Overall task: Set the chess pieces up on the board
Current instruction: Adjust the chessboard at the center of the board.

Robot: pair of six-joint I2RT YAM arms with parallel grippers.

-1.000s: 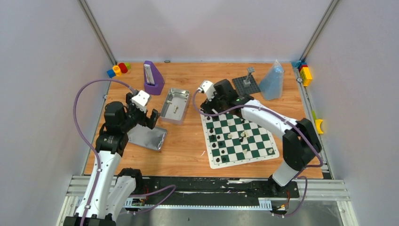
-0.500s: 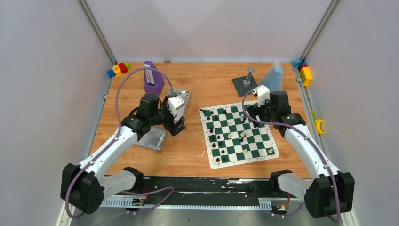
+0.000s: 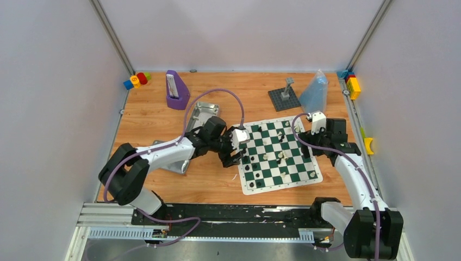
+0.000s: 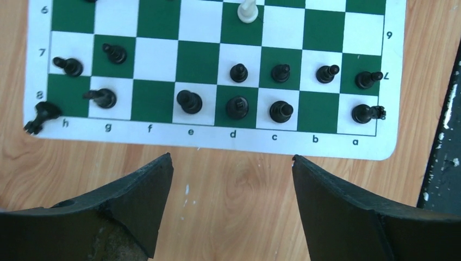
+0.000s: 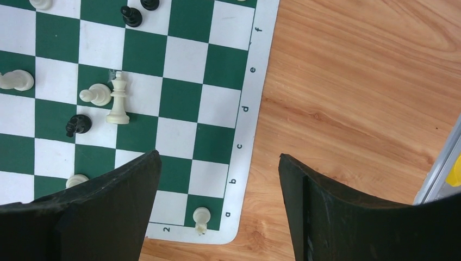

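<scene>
The left pincer (image 4: 232, 163) is spread wide, empty, just off the board (image 4: 163, 142) — right pincer (image 5: 220, 157) too, over its right edge. Wrist views crop the board, hiding some chess pieces (image 4: 237, 107).

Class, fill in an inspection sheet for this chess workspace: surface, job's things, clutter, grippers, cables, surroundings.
Surface: wooden table, pale flecks near the board.
Job's things: board lies flat; black pieces mostly in two rows by the left gripper, one toppled at a corner; white pieces scattered.
Clutter: metronome, tin, studded plate, clear bag, toy blocks.
Grippers: left gripper open, empty; right gripper open, empty, over the board's opposite edge.
Cables: purple cables loop from both arms.
Surroundings: grey walls, metal rail at near edge.
</scene>
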